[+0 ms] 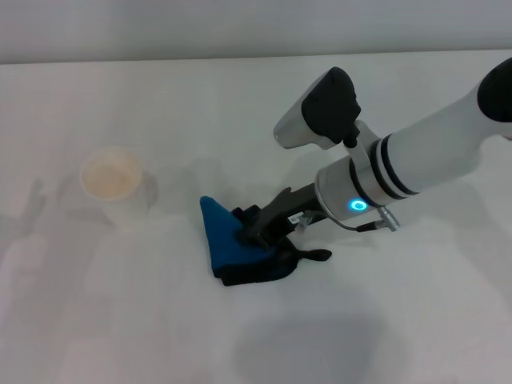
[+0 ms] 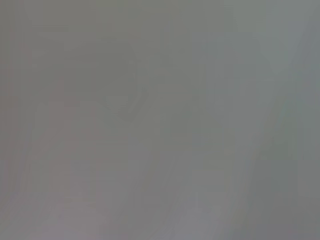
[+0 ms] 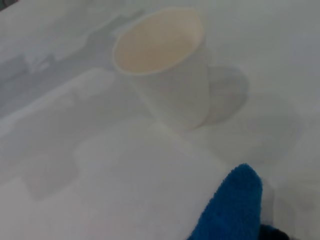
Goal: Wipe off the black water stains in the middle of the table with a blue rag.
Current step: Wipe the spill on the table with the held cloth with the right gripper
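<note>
The right gripper (image 1: pixel 254 228) is reaching in low over the white desk (image 1: pixel 416 320) and is pressing down on the blue rag (image 1: pixel 228 240). Its black fingers are closing tight on the rag, pinching the cloth between them. The rag is lying bunched up right under the gripper, with one blue corner sticking up and away from the arm, and a dark edge and a thin dark tail trailing back toward the arm. The same blue corner (image 3: pixel 235 205) is poking up in the right wrist view. The black water stains are not showing anywhere, so I cannot tell if they are hiding under the rag. Farther out past the rag, well apart from the gripper, a white paper cup (image 1: pixel 112 180) is standing upright on the desk, and its pale inside (image 3: pixel 160 42) is showing. The left gripper is not showing in any view, and the left wrist view is giving only a flat grey blur.
</note>
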You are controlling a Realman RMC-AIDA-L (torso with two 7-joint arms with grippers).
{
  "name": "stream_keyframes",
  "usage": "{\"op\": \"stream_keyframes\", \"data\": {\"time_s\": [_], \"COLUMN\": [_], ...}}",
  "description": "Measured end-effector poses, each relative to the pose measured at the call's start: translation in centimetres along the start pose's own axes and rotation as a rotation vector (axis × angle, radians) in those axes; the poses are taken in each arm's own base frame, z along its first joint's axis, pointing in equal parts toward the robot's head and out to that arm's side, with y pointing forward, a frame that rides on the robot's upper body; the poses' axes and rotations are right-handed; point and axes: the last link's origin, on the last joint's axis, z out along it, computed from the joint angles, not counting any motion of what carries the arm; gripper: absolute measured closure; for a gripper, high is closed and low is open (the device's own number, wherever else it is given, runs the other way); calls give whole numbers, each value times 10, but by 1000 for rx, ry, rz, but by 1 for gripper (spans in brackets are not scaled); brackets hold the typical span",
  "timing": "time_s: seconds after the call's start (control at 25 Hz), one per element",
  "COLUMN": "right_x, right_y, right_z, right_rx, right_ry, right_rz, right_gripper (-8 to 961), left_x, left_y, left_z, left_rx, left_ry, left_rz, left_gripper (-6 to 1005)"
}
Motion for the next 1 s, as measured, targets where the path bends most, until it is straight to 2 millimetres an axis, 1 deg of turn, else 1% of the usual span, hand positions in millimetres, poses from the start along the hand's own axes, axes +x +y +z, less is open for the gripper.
{"op": "stream_keyframes", "data": {"time_s": [0.2,0.36,0.56,0.72,0.88,1.0], "right_x": [-5,-10,-17,-15,-4,6], "right_y": [-7,-18,-33,-44,-39,-26], "right_z": [1,-1,-10,-16,-17,-17], "right_rx": [62,127,193,212,151,46], "right_ry": [-41,-77,-138,-160,-120,-58], "right_rz": [-14,-11,20,71,99,90], "right_gripper": [877,876,876,876,877,877], "left_x": [1,1,2,2,4,6], "left_y": [1,1,3,4,2,0], "left_z": [3,4,7,9,10,10], "left_rx": [-3,-6,-16,-20,-6,22], "left_ry": [5,7,8,11,21,43], "left_rz": [-1,0,6,8,4,-10], "left_gripper": [123,123,123,123,122,122]}}
